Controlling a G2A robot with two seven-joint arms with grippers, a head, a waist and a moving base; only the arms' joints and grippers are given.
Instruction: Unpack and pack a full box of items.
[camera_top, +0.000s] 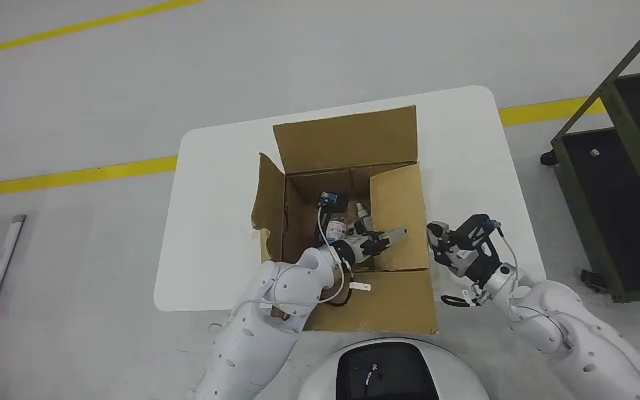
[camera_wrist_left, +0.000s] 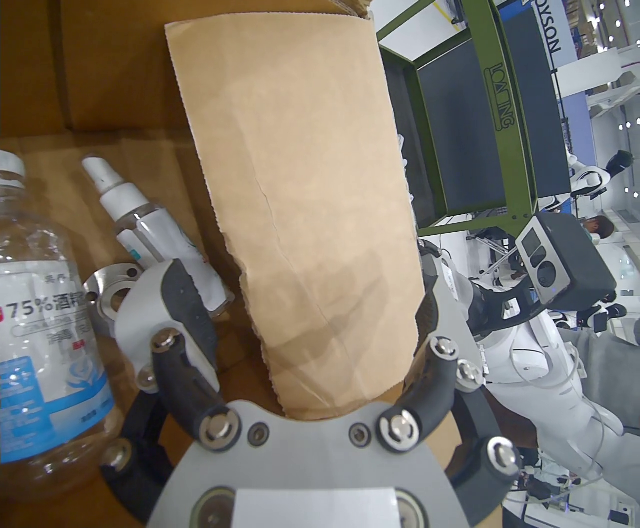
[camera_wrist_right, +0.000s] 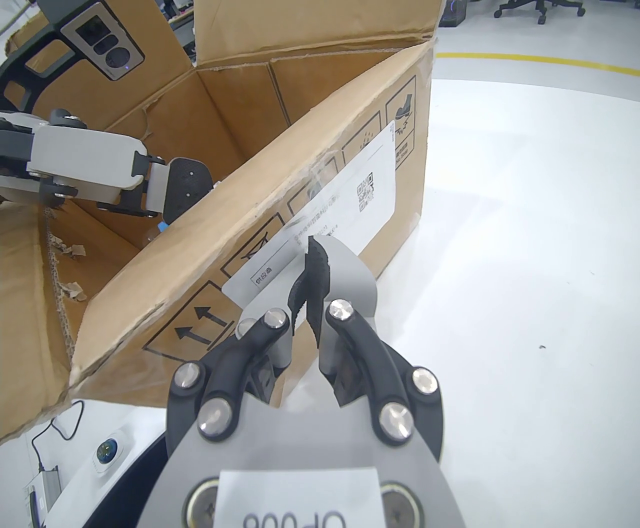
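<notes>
Left gripper (camera_wrist_left: 300, 295) spread around box flap (camera_wrist_left: 280, 150), maybe touching; right gripper (camera_wrist_right: 312, 272) closed.

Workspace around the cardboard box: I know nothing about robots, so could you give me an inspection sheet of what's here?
Surface: white table, carrying the job.
Job's things: open box, flaps spread; inside lie a clear bottle and a spray bottle.
Clutter: torn cardboard scraps on a flap.
End effectors: left end effector open, straddling a side flap, one finger inside the box; right end effector shut and empty, beside the box's outer wall.
Cables: a white cable loops at the left wrist.
Surroundings: green cart beside the table; yellow lines on the floor.
</notes>
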